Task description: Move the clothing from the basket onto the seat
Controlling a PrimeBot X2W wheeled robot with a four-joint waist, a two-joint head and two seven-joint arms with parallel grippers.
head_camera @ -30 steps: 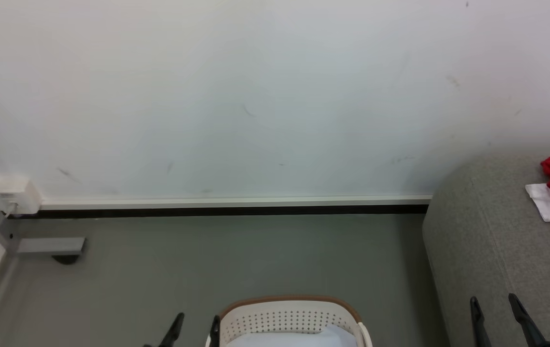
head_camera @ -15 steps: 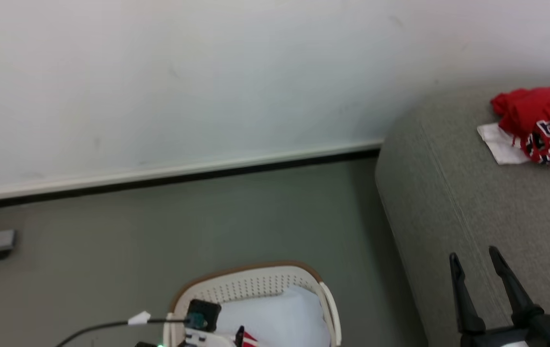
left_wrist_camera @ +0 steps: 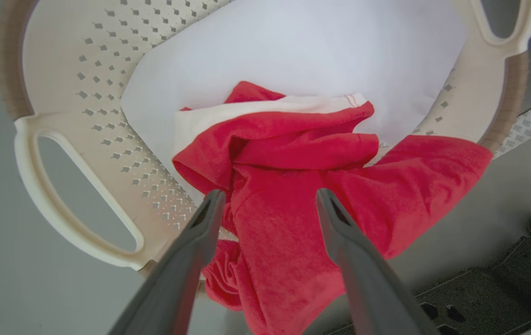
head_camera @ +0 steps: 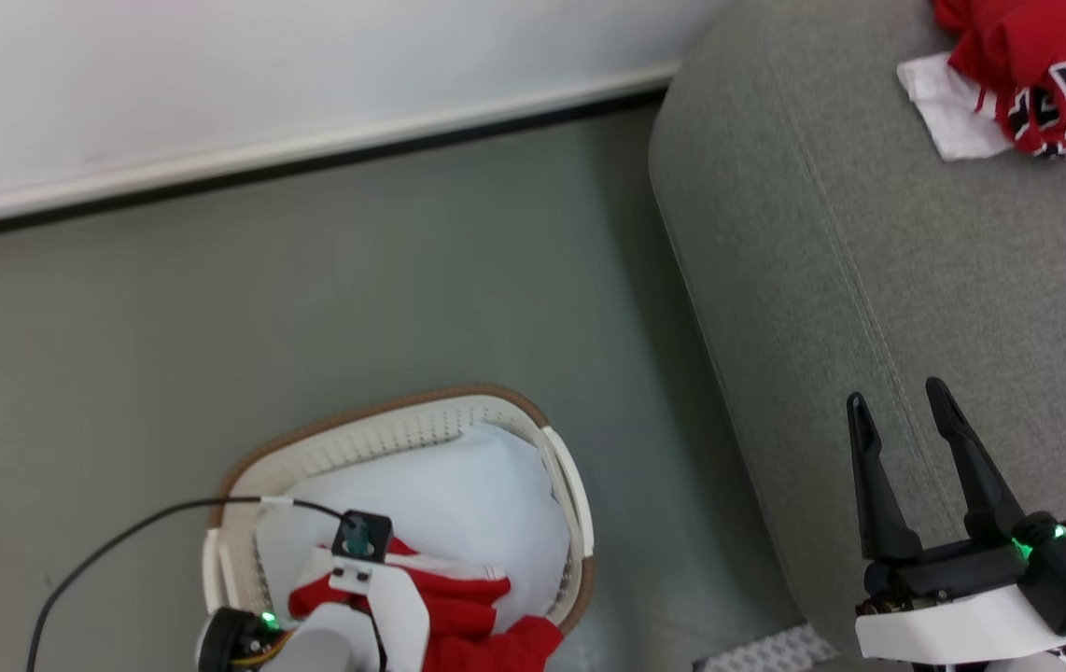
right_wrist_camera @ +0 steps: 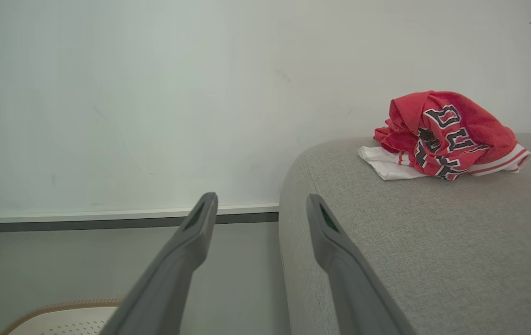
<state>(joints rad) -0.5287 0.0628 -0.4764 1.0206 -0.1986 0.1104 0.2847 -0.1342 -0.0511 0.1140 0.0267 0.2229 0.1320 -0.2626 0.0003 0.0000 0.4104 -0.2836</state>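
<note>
- Head view: a red garment [head_camera: 468, 616] is draped over the basket [head_camera: 402, 434] rim; a bunched garment [head_camera: 1037, 75] lies on the seat [head_camera: 869, 233]. The right gripper [head_camera: 897, 394] is held with fingers spread.
- Left wrist view: the left gripper [left_wrist_camera: 270, 193] is held with fingers spread over the red garment, whose length trails across the rim.
- Right wrist view: lettering is shown on the bunched garment.

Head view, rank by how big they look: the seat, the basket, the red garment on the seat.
1. seat, largest by far
2. basket
3. red garment, smallest; cut by the picture's edge and farther off, so true size unsure
</note>
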